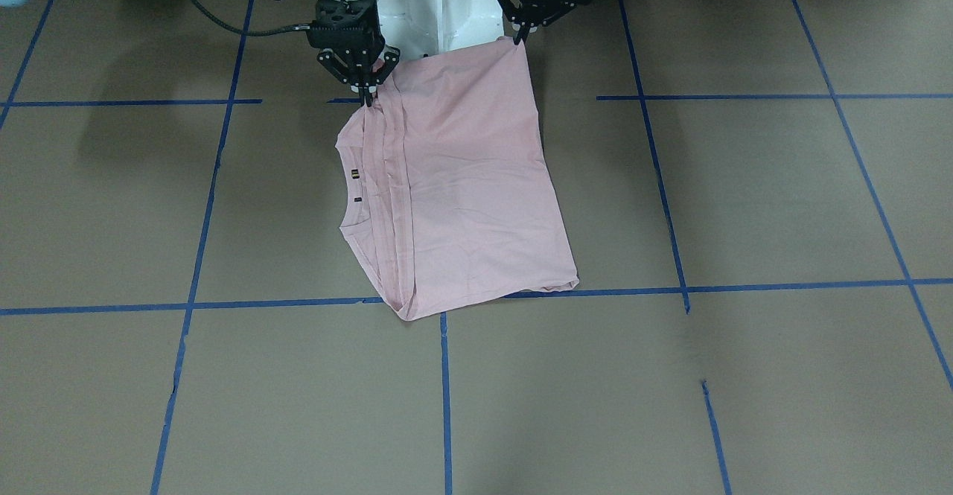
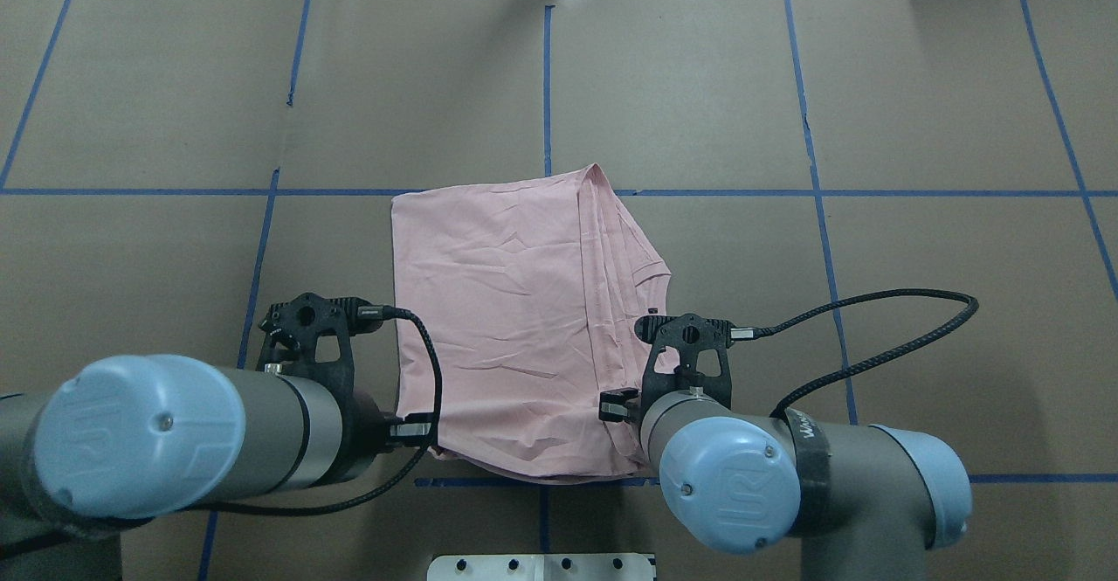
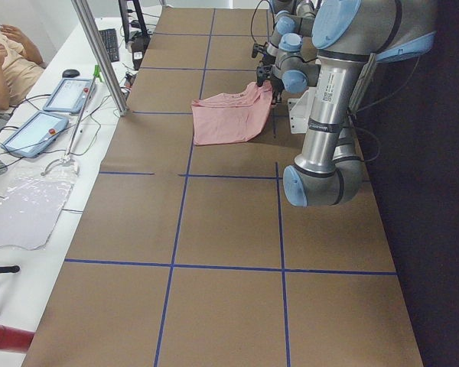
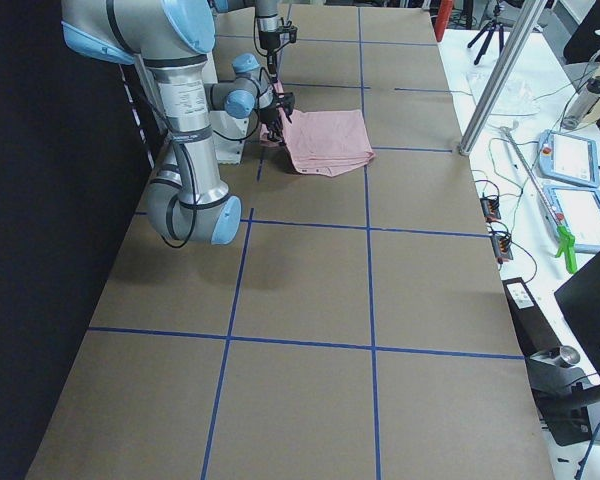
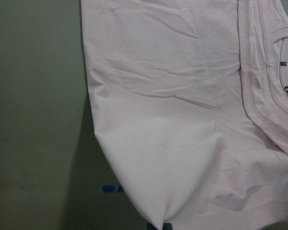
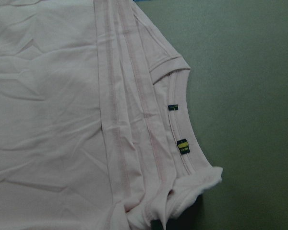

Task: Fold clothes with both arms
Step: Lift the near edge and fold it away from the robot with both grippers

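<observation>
The pale pink T-shirt (image 1: 469, 182) lies folded on the brown table, collar and small tags (image 1: 355, 175) toward the robot's right; the Snoopy print is hidden. It also shows from overhead (image 2: 507, 319). My left gripper (image 1: 521, 36) is shut on the shirt's near corner by the pedestal and holds it slightly raised. My right gripper (image 1: 367, 97) is shut on the near corner at the collar side, where the layers bunch. The left wrist view shows the plain panel (image 5: 182, 120); the right wrist view shows the collar and stacked hems (image 6: 177, 120).
The white pedestal base (image 1: 439, 11) stands right behind the shirt between the arms. Blue tape lines (image 1: 744, 286) cross the brown table. A metal post (image 4: 500, 70), tablets (image 4: 575, 160) and an operator (image 3: 4, 65) are at the far side.
</observation>
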You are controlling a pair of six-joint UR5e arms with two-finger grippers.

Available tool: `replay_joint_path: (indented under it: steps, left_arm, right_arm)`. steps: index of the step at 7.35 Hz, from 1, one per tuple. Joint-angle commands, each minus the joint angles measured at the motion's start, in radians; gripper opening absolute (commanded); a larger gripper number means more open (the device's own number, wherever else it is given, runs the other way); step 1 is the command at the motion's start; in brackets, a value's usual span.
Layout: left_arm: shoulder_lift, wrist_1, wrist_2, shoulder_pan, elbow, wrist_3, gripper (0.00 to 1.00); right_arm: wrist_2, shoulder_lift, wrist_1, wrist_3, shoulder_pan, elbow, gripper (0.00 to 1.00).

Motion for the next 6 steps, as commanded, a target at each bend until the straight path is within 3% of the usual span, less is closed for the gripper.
replay_joint_path:
  steps: [1, 4, 6]
  left_arm:
    - [-0.071, 0.0, -0.007, -0.13, 0.109, 0.128, 0.0]
    - [-0.121, -0.026, -0.035, -0.255, 0.234, 0.208, 0.0]
    - [-0.146, -0.163, -0.047, -0.327, 0.405, 0.268, 0.0]
  right_arm:
    - [0.004, 0.081, 0.006, -0.016, 0.083, -0.108, 0.0]
    - [0.047, 0.161, 0.006, -0.059, 0.179, -0.212, 0.0]
    - [0.094, 0.276, 0.047, -0.08, 0.256, -0.406, 0.0]
